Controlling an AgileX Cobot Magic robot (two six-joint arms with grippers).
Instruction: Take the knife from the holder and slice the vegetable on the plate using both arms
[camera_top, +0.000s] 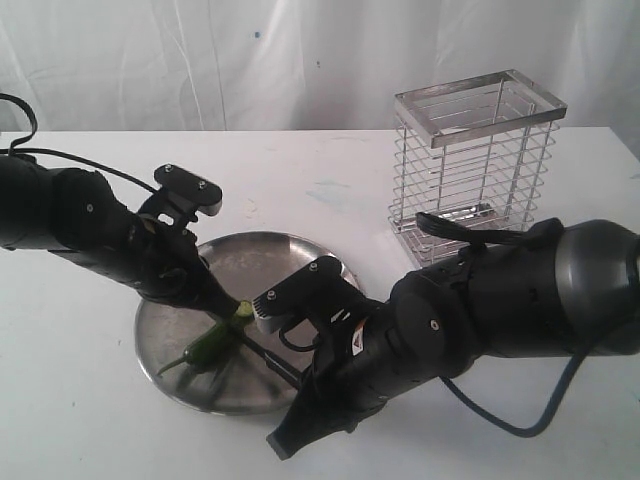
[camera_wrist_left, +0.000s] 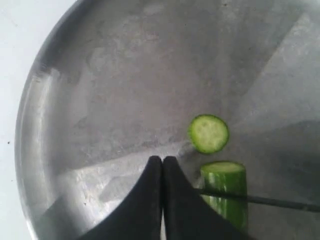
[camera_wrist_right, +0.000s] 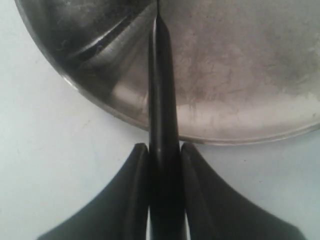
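The green vegetable (camera_top: 210, 345) lies on the steel plate (camera_top: 290, 250), its stem toward the plate's front left. My left gripper (camera_top: 225, 300) is shut, with its tips (camera_wrist_left: 162, 159) right beside the vegetable's cut end (camera_wrist_left: 225, 190) and nothing between them. One round slice (camera_wrist_left: 208, 133) lies loose just beyond that end. My right gripper (camera_top: 305, 375) is shut on the black knife (camera_wrist_right: 162, 100) by its handle, over the plate's front rim (camera_wrist_right: 240, 135). The thin blade (camera_wrist_left: 280, 201) rests across the vegetable a little behind the cut end. The wire holder (camera_top: 475, 165) stands at the back right.
A white table (camera_top: 90, 420) carries everything, with a white curtain behind. The bulky right arm (camera_top: 500, 300) reaches in from the right, low in front of the holder. A black cable (camera_top: 510, 425) loops under it.
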